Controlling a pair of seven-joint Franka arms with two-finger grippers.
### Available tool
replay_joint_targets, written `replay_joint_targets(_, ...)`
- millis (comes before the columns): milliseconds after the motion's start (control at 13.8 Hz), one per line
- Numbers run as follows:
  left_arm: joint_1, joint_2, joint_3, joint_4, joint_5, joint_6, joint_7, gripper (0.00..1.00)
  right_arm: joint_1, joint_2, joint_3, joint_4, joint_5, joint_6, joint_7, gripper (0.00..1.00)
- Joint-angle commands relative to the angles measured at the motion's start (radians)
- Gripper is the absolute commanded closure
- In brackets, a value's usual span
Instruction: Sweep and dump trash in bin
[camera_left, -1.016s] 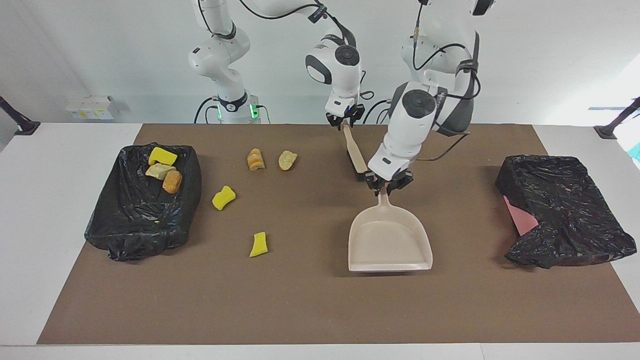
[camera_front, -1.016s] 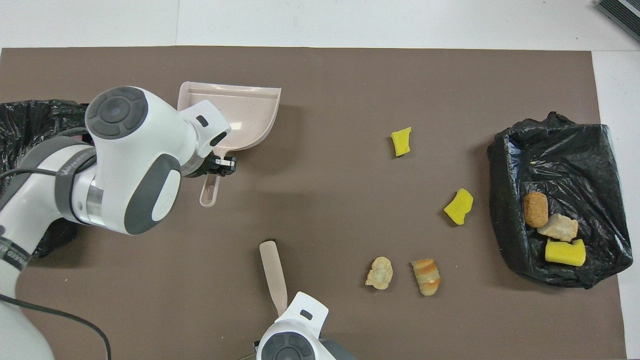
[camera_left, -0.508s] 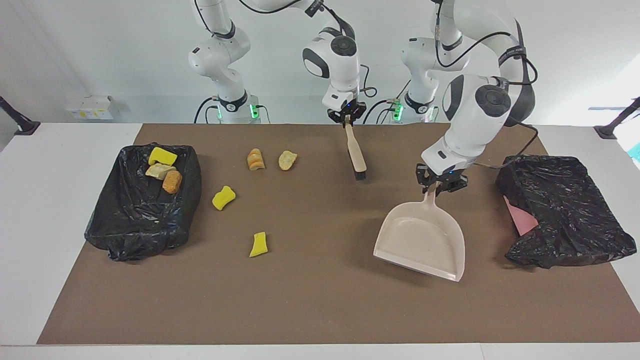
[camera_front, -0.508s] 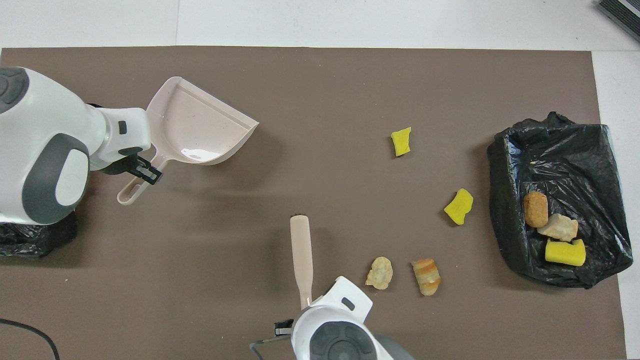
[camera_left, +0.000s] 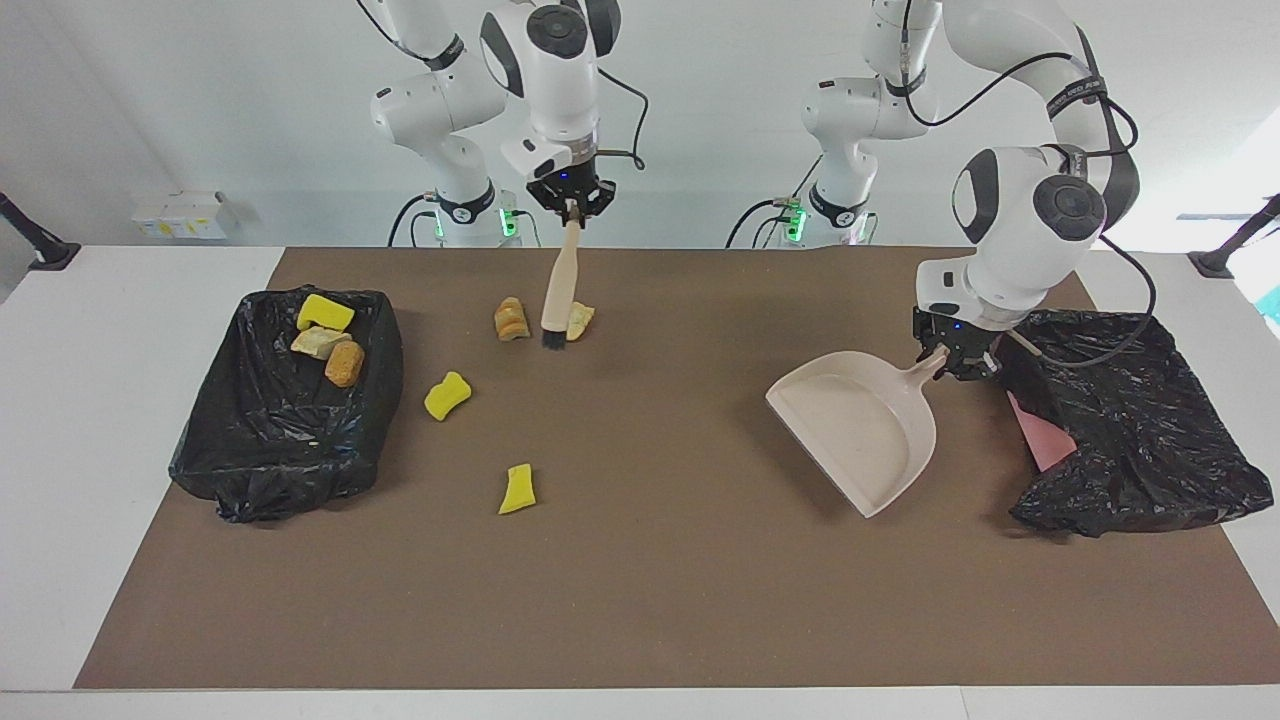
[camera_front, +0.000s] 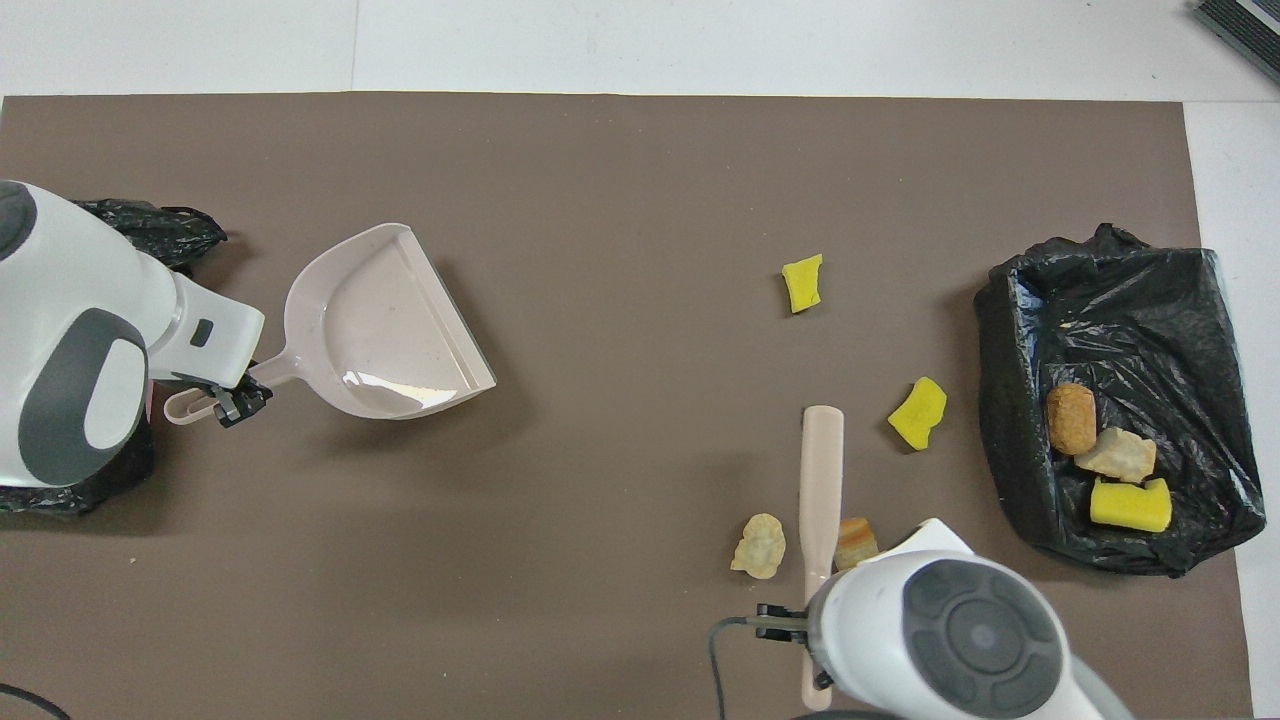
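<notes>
Two yellow trash chunks (camera_left: 447, 394) (camera_left: 518, 489) lie on the brown mat, shown from above as chunks (camera_front: 918, 412) (camera_front: 802, 283). Two bread-like lumps (camera_left: 510, 318) (camera_left: 580, 320) lie nearer the robots. Between those lumps (camera_front: 760, 545) (camera_front: 855, 540) hangs a beige brush (camera_left: 557, 290) (camera_front: 820, 470), bristles down, with my right gripper (camera_left: 570, 200) (camera_front: 790, 625) shut on its handle. The black-lined bin (camera_left: 280, 450) (camera_front: 1130, 290) at the right arm's end holds three scraps (camera_left: 325, 312). My left gripper (camera_left: 950, 355) (camera_front: 235, 400) is shut on the handle of the beige dustpan (camera_left: 860, 425) (camera_front: 380, 330), which is tilted above the mat.
A second black-bagged bin (camera_left: 1140, 440) (camera_front: 150, 225) with a pink patch showing stands at the left arm's end, right beside the left gripper. The brown mat (camera_left: 640, 600) covers most of the table. A small white box (camera_left: 180, 213) sits off the mat.
The left gripper swung the dustpan toward the left arm's end and turned it. The right gripper carried the brush toward the right arm's end, to the two bread lumps.
</notes>
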Motion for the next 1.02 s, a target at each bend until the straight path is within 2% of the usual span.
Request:
replay_joint_targets(0, -0.111, -0.123, 0.006, -0.166, 0.081, 0.079, 0.03, 1.0, -0.128, -0.063, 0.014, -0.09, -0.014, -0.012, -0.102, 1.0)
replay_joint_targets(218, -0.231, -0.164, 0.004, -0.241, 0.118, 0.084, 0.028, 1.0, -0.167, -0.138, 0.014, -0.179, -0.019, -0.032, -0.127, 1.0)
replay_joint_targets(363, -0.284, -0.213, 0.003, -0.307, 0.187, 0.097, 0.028, 1.0, -0.164, -0.162, 0.015, -0.234, -0.017, -0.038, -0.124, 1.0)
replay_joint_targets(580, -0.354, -0.273, 0.001, -0.398, 0.19, 0.13, 0.016, 1.0, -0.152, -0.184, 0.018, -0.318, -0.017, -0.032, -0.118, 1.0)
replay_joint_targets(943, -0.463, -0.273, 0.0, -0.451, 0.189, 0.175, -0.166, 1.0, -0.147, -0.195, 0.018, -0.378, 0.018, -0.005, -0.125, 1.0)
